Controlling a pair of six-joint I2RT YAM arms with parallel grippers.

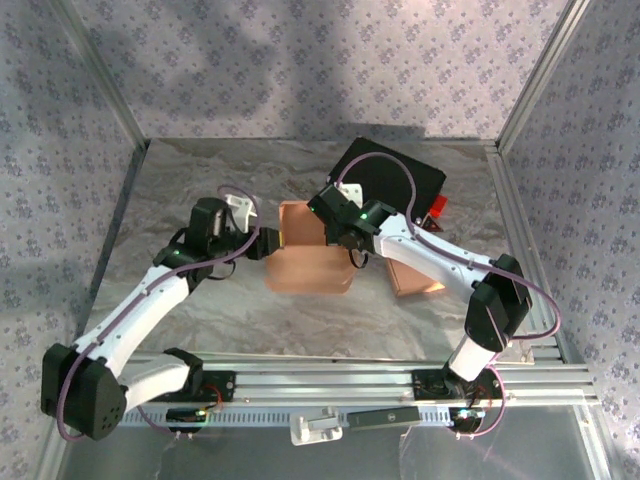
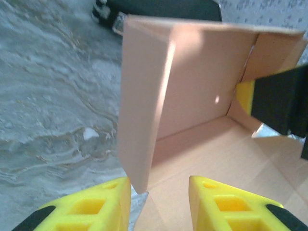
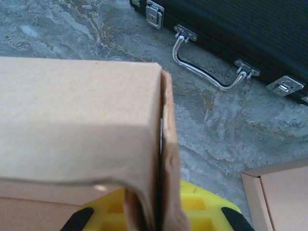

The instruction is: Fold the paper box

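A half-folded brown paper box [image 1: 305, 265] sits at the centre of the grey marbled table [image 1: 200, 180] in the top view, with one wall standing upright. The left gripper [image 1: 268, 243] meets it from the left edge; in the left wrist view its yellow jaws [image 2: 159, 202] stand parted at the bottom of the frame, the near corner of the upright wall [image 2: 139, 120] between them. The right gripper [image 1: 345, 240] is clamped tight on the box's doubled side wall [image 3: 163, 144], bottom centre of its wrist view. A black hard case [image 1: 395, 178] lies upper right, and a closed brown cardboard box [image 1: 420, 278] lies under the right arm
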